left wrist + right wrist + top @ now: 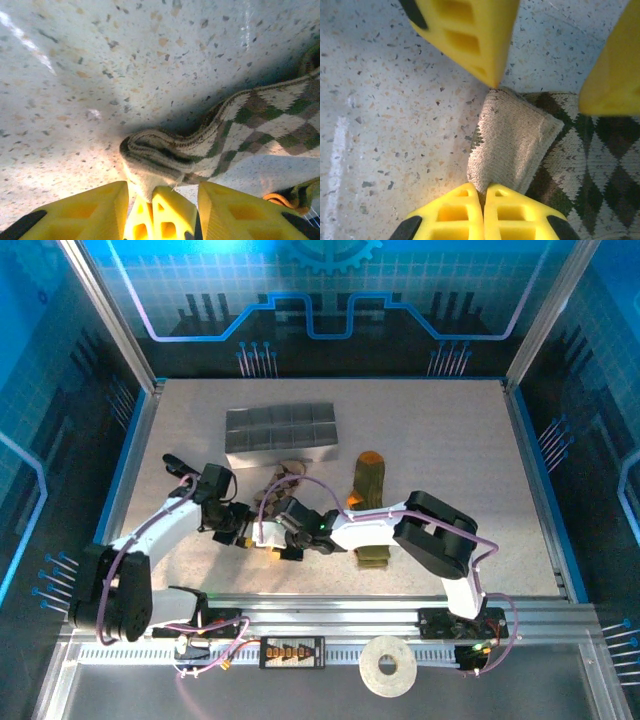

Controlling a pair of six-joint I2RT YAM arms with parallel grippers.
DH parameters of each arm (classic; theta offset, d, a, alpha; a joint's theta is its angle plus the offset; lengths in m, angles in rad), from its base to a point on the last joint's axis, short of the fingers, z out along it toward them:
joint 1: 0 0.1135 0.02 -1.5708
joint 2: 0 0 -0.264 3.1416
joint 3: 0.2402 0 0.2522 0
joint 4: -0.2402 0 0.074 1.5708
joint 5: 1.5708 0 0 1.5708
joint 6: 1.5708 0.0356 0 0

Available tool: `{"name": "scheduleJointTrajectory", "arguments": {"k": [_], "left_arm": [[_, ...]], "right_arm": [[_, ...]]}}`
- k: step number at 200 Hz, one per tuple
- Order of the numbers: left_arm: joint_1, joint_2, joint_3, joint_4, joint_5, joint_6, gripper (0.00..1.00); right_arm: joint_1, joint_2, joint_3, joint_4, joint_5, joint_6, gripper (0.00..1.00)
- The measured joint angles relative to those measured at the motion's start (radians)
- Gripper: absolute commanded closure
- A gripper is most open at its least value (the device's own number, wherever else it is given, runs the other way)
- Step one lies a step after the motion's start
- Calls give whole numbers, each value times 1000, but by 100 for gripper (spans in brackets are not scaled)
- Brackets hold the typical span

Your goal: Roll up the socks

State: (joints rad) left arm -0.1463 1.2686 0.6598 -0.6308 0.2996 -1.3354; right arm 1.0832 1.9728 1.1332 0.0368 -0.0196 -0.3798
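– Left gripper (244, 539), seen from above: how does it stand?
– Low over the table (450, 440), nose to nose with the right gripper (277, 548). Their yellow tips nearly meet. From this height I cannot tell how either pair of jaws is set.
– And the socks?
– The argyle sock (283, 478) starts between the two grippers and runs away from them toward the grey tray (280, 452), which lies beyond both. The green sock (368, 485) lies flat behind the right gripper's wrist, partly under that forearm, with its orange end toward the tray.
– What does the left wrist camera give?
– Its own fingers (85, 210) stand apart. The right gripper's two tips sit between them, pressed together. Just ahead of those tips is the end of the argyle sock, doubled over on itself. The rest of the sock runs off ahead and to the right. A scrap of the green sock shows beside the right-hand finger. I cannot tell whether the left fingers touch the fabric.
– And the right wrist camera?
– Its fingers (450, 212) are closed flush and pinch the near edge of the fold, whose pale inner knit is turned up. The left gripper's fingers hang opposite, spread to either side of the fold. One tip is just at the fold's far corner.
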Motion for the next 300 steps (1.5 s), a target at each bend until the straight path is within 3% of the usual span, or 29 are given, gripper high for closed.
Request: {"name": "scheduleJointTrajectory", "arguments": {"k": [55,108,210,259,300], "left_arm": [[6,-85,-14,-35,1,-10,49],[-39,-99,-111,84,23,-97,50],[-95,-20,-156,207,38,-115,52],[-104,-20,-162,205,34,-129,59],[-106,-2,-162,191,14,-123,73]], "right_arm": [[-68,34,55,-59,-192,135,100],[-118,63,84,-100,-375,223,100],[-149,99,106,-122,-533,331,100],[-167,113,108,-120,-591,368,100],[-181,132,119,-119,-638,402,100]]}}
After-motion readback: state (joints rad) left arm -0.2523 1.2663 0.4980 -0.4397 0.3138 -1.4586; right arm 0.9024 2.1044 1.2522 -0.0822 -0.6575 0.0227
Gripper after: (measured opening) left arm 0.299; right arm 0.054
